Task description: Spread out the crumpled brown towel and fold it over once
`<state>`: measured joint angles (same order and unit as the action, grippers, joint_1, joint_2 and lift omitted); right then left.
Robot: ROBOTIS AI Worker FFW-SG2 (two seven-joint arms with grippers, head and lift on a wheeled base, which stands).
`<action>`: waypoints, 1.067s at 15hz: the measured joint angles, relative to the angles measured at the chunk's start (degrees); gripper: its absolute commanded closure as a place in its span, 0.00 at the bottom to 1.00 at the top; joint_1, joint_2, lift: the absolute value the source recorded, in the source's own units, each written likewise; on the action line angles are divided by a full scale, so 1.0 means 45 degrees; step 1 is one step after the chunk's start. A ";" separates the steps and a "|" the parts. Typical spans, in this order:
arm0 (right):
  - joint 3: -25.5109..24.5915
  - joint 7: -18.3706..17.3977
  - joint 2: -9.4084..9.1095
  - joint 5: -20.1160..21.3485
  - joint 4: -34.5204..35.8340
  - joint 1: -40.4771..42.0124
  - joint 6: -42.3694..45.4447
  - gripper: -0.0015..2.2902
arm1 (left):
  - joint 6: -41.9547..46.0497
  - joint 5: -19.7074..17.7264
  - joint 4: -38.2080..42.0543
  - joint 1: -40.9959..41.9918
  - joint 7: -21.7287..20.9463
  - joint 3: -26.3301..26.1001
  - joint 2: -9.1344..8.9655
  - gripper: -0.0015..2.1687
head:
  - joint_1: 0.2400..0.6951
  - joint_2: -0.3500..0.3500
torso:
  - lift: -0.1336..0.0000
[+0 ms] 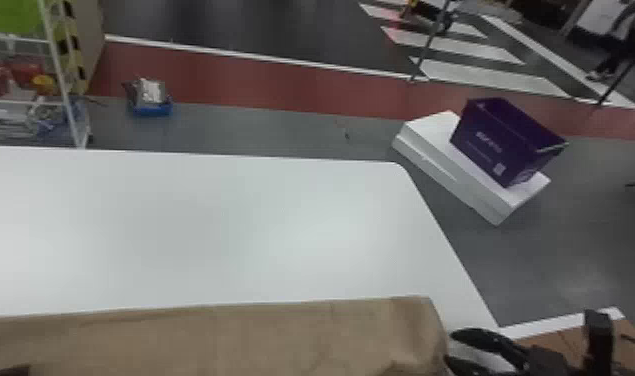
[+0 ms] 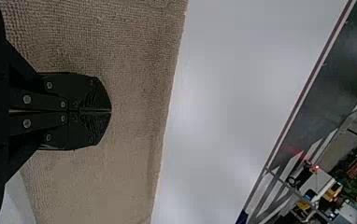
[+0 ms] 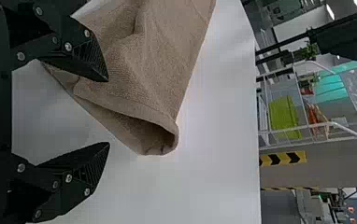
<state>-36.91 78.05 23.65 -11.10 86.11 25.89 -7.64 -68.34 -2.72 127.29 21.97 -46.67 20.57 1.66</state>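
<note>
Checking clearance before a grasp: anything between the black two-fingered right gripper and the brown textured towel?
Nothing visible stands between them. The right gripper is open, right beside the looped end of the towel, over the smooth white tabletop.

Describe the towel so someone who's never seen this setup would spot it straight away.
In the head view, find the big white table. Across its near part lies the towel, a wide brown band whose rolled-over end sits by the open right gripper. Its soft, textured cloth sets it apart from the smooth white tabletop and black gripper.
</note>
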 measured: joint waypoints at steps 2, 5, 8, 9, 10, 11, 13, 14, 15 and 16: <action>-0.0294 0.0000 0.0054 -0.0195 0.0294 0.0255 -0.0170 0.26 | 0.0000 -0.0001 -0.0013 -0.0010 0.0030 -0.0055 -0.0012 0.87 | 1.00 0.00 | 0.08; -0.0259 0.0000 0.0077 -0.0141 0.0489 0.0357 -0.0429 0.26 | 0.0000 0.0016 -0.0058 -0.0013 0.0040 -0.0151 -0.0018 0.87 | 1.00 0.00 | 0.08; 0.0017 0.0000 0.0100 0.0036 0.0531 0.0361 -0.0731 0.26 | 0.0000 0.0019 -0.0056 0.0058 -0.0008 -0.0113 -0.0019 0.87 | 1.00 0.00 | 0.08; 0.0082 0.0000 0.0108 0.0061 0.0563 0.0361 -0.0829 0.26 | 0.0000 0.0019 -0.0039 0.0084 -0.0019 -0.0076 -0.0018 0.87 | 1.00 0.00 | 0.08; 0.0162 0.0000 0.0109 0.0082 0.0619 0.0368 -0.0918 0.33 | 0.0000 0.0019 -0.0031 0.0118 -0.0021 -0.0032 -0.0014 0.87 | 1.00 0.00 | 0.08; 0.0240 0.0000 0.0108 0.0103 0.0687 0.0393 -0.0970 0.34 | 0.0000 0.0019 -0.0026 0.0145 -0.0025 0.0004 -0.0007 0.87 | 1.00 0.00 | 0.08; 0.0297 0.0000 0.0104 0.0131 0.0832 0.0490 -0.1064 0.50 | 0.0000 0.0019 0.0015 0.0185 -0.0039 0.0046 -0.0003 0.87 | 1.00 0.01 | 0.08; 0.0279 0.0000 0.0105 0.0132 0.0915 0.0539 -0.1181 0.59 | 0.0000 0.0016 0.0038 0.0202 -0.0040 0.0059 -0.0001 0.87 | 1.00 0.02 | 0.08; 0.0221 0.0000 0.0107 0.0109 0.1043 0.0610 -0.1330 0.62 | 0.0000 0.0007 0.0046 0.0221 -0.0040 0.0077 0.0000 0.87 | 1.00 0.01 | 0.08; 0.0152 0.0000 0.0108 0.0043 0.1192 0.0682 -0.1479 0.63 | 0.0000 0.0003 0.0050 0.0231 -0.0040 0.0086 -0.0001 0.87 | 1.00 0.01 | 0.08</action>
<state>-36.22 78.05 24.14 -10.90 91.47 28.95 -14.29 -68.34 -2.71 127.52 23.01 -46.85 20.96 1.66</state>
